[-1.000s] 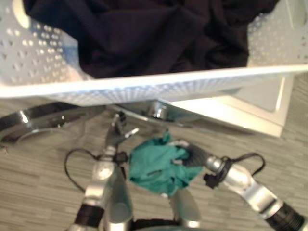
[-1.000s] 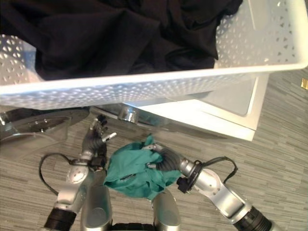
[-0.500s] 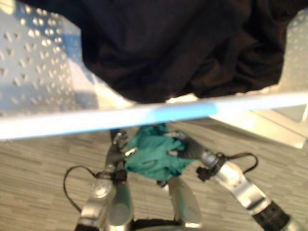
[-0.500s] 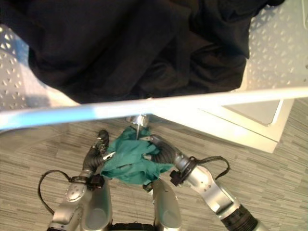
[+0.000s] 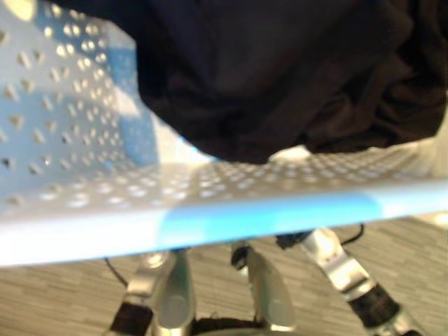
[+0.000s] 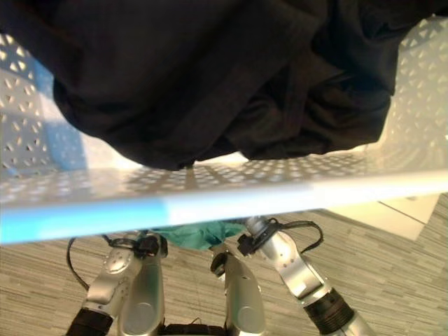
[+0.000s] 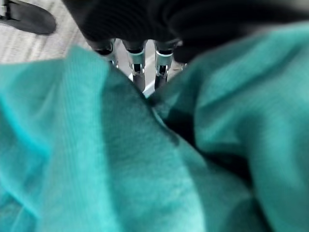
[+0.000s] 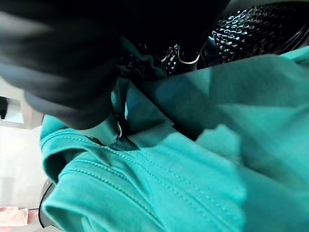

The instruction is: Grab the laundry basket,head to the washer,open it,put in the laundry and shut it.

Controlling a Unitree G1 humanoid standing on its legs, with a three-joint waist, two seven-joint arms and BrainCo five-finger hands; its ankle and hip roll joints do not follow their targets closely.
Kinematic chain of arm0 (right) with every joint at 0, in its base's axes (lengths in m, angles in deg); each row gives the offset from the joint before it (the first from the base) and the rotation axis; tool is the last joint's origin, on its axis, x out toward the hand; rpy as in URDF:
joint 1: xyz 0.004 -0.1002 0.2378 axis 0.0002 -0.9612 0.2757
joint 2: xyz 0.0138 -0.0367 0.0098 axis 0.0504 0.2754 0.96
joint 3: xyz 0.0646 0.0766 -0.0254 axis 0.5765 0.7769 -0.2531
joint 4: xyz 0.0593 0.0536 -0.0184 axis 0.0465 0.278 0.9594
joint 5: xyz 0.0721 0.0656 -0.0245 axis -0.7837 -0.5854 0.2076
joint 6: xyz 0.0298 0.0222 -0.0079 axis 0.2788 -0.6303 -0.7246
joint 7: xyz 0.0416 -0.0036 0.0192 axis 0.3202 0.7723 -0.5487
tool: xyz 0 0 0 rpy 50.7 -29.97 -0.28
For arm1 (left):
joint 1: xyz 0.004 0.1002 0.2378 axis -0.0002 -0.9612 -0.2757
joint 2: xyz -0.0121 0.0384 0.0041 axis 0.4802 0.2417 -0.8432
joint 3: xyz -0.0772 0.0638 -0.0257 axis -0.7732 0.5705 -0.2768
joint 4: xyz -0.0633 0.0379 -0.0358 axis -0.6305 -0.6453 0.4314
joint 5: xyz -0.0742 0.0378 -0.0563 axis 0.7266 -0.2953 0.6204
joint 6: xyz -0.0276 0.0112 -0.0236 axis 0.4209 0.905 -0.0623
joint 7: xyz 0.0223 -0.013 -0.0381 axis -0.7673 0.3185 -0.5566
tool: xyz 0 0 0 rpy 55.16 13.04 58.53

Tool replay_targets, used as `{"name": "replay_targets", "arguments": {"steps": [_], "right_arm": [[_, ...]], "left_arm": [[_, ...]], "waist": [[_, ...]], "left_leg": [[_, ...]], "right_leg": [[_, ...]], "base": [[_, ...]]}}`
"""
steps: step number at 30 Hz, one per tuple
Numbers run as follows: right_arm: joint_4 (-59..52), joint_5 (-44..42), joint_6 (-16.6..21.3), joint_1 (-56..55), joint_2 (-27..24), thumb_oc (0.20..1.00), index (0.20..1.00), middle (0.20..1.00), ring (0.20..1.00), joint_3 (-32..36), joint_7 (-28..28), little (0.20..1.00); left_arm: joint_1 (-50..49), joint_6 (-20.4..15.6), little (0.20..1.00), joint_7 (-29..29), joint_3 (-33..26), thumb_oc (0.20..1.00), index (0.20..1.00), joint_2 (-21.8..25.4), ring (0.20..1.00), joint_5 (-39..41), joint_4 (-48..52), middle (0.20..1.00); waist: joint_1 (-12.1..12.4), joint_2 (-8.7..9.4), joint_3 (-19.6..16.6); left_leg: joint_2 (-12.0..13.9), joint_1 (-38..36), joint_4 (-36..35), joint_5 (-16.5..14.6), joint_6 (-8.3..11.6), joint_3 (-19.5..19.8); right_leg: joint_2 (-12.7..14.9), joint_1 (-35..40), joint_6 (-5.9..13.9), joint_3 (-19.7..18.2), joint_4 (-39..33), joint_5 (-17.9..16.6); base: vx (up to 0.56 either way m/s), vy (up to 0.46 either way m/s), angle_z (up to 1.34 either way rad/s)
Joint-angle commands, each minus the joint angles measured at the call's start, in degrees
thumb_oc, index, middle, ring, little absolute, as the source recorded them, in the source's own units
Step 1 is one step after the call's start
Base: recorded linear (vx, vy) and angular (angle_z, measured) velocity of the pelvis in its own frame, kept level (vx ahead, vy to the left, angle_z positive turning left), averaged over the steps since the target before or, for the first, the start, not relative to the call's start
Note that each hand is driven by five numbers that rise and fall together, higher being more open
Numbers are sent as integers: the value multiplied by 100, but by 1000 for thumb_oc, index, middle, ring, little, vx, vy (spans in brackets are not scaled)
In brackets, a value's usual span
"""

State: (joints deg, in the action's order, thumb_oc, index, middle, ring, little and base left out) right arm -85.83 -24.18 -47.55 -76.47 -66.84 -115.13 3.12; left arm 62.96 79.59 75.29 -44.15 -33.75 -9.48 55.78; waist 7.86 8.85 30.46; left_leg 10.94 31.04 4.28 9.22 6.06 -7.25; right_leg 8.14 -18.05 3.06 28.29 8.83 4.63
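The white perforated laundry basket (image 5: 84,210) spans the eye views very close up, with black clothes (image 6: 210,84) heaped inside it. A teal cloth (image 6: 197,234) peeks out just under the basket's near rim, between my two forearms. In the right wrist view my right hand (image 8: 63,58) is closed on a bunched fold of the teal cloth (image 8: 159,183), and the washer's dark dimpled drum (image 8: 260,24) lies just past it. The teal cloth (image 7: 120,164) is also draped against my left hand (image 7: 135,53), hiding most of it.
A corner of the white washer (image 6: 409,206) shows below the basket's rim at the right. Grey wood-grain floor (image 6: 392,266) lies around my arms. The basket's rim blocks the eye views of both hands.
The view has tipped so the basket now covers much more of the picture. Both hands and the teal cloth have gone forward under its rim, mostly out of the eye views.
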Motion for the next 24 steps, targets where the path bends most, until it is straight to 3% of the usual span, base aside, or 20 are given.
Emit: {"name": "replay_targets", "arguments": {"steps": [1,12,24], "right_arm": [[-328,40,390,162,38,200,200,200,200,-166,125,200],[200,225,400,608,375,200,200,200,200,-483,315,200],[358,214,437,743,448,200,200,200,200,-459,374,200]], "left_arm": [[-200,-121,1000,160,490,1000,1000,-279,1000,141,14,1000],[-663,43,1000,488,1135,1000,1000,-428,1000,794,258,1000],[-466,-67,1000,324,973,1000,1000,-337,1000,622,205,1000]], "waist": [[8,-129,-67],[75,-228,-67],[175,-243,-67]], "left_leg": [[223,-54,253,-492,212,-372],[169,120,381,-615,183,-337],[94,148,361,-641,180,-292]], "right_leg": [[299,243,-95,295,597,349],[325,102,-100,247,642,349],[312,143,-65,260,544,320]], "base": [[0,0,0],[0,0,0],[4,7,2]]}}
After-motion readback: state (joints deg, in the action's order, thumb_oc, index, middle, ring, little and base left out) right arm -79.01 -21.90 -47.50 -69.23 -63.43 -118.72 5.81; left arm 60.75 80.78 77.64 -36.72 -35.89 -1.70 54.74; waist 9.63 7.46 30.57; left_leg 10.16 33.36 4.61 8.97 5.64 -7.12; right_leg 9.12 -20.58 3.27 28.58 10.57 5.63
